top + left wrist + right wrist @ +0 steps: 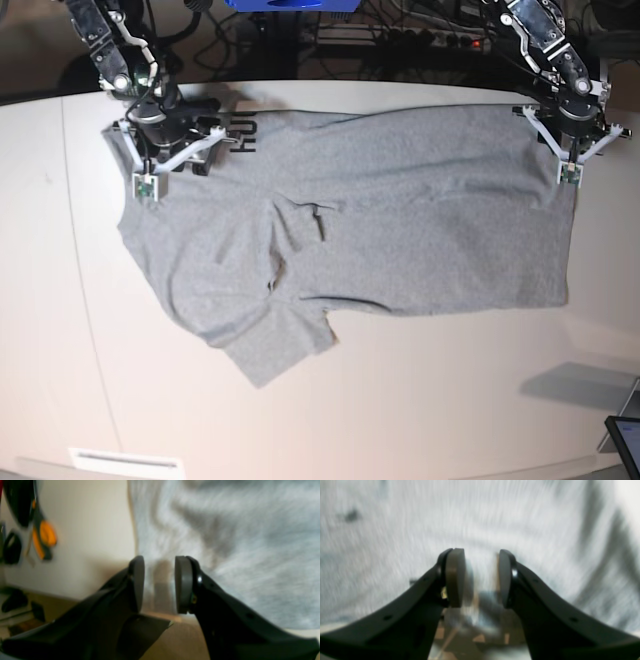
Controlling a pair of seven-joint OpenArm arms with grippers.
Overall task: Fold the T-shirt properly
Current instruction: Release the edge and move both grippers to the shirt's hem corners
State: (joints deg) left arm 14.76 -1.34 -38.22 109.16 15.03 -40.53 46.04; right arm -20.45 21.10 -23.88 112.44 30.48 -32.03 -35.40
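The light grey T-shirt (pixel 400 230) lies spread across the pale table (pixel 400 410), one sleeve (pixel 280 345) pointing toward the near side. Black lettering (pixel 243 135) shows at its far left edge. My left gripper (pixel 572 138) sits at the shirt's far right corner. In its wrist view the left gripper (pixel 159 585) has nothing between its pads. My right gripper (pixel 160 148) is at the far left corner, and the right gripper (pixel 481 577) has nothing between its jaws. Both wrist views are motion-blurred.
The shirt's far edge runs straight along the table's far edge between the two arms. Cables and a power strip (pixel 400 35) lie behind the table. Orange and black tools (pixel 42 537) show beyond the table. A dark screen corner (pixel 625 440) sits at the near right.
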